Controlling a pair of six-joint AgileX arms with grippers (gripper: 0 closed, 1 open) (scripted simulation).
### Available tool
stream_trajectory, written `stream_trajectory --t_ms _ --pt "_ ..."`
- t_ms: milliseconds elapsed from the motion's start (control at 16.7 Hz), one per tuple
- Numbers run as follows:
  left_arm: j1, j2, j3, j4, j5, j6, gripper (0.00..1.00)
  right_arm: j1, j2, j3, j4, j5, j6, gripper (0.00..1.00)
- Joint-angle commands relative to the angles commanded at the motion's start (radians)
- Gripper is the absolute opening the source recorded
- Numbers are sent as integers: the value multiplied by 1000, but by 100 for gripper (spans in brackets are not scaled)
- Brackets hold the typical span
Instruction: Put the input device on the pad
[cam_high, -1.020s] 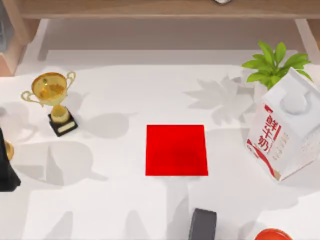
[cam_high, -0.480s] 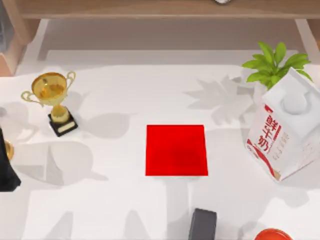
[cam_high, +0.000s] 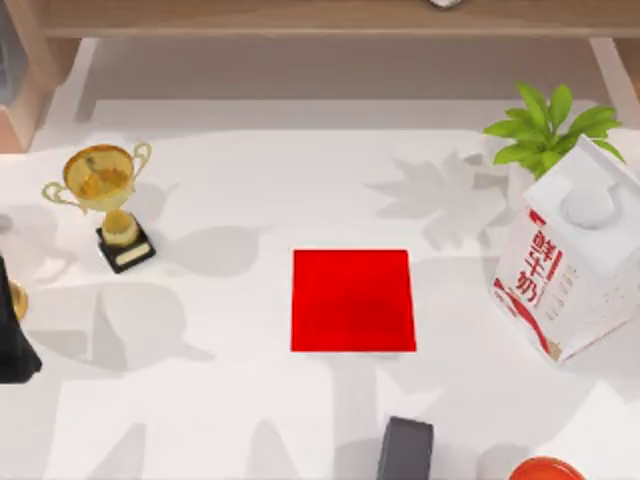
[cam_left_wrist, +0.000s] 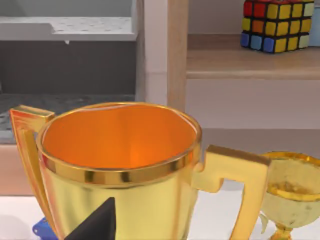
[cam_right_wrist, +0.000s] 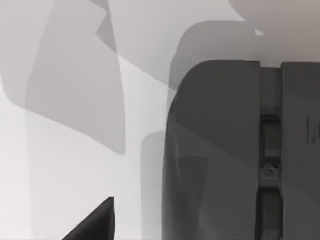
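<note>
Nothing on the table has shifted place since the earlier top views; only the soft shadows near the right edge lie slightly differently.

Item, input device: dark grey smooth mouse body (cam_high: 405, 449), at the near edge of the table, cut off by the frame, just below and slightly right of the pad, apart from it. The right wrist view adds detail: a rounded grey shell (cam_right_wrist: 220, 150) with a central seam and a scroll-wheel slot, lying on white table.

Item, pad: flat bright red, nearly square mat (cam_high: 353, 300), unmarked, mid-table, bare.

Item: white milk carton (cam_high: 568, 262), right side, tilted, large red printed characters.
Item: green leafy plant (cam_high: 548, 127), behind the carton.
Item: red-orange rounded object (cam_high: 546, 469), near right corner.
Item: gold trophy cup on a black base (cam_high: 108, 200), left side.

The left wrist view shows a large gold cup (cam_left_wrist: 117, 170) close up, and a multicoloured puzzle cube (cam_left_wrist: 277, 25) on a wooden shelf.

Gripper jaw state: cannot tell for either arm.
</note>
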Motion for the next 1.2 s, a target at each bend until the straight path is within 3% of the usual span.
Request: stream_trajectory --t_ms 240,540,1200 --pt "0 0 0 0 0 0 100 -18 69 -60 128 1 -15 100" --pt "0 0 0 0 0 0 100 -26 82 -64 149 2 -21 100" --pt "0 0 0 0 0 0 100 -26 82 -64 149 2 -21 17"
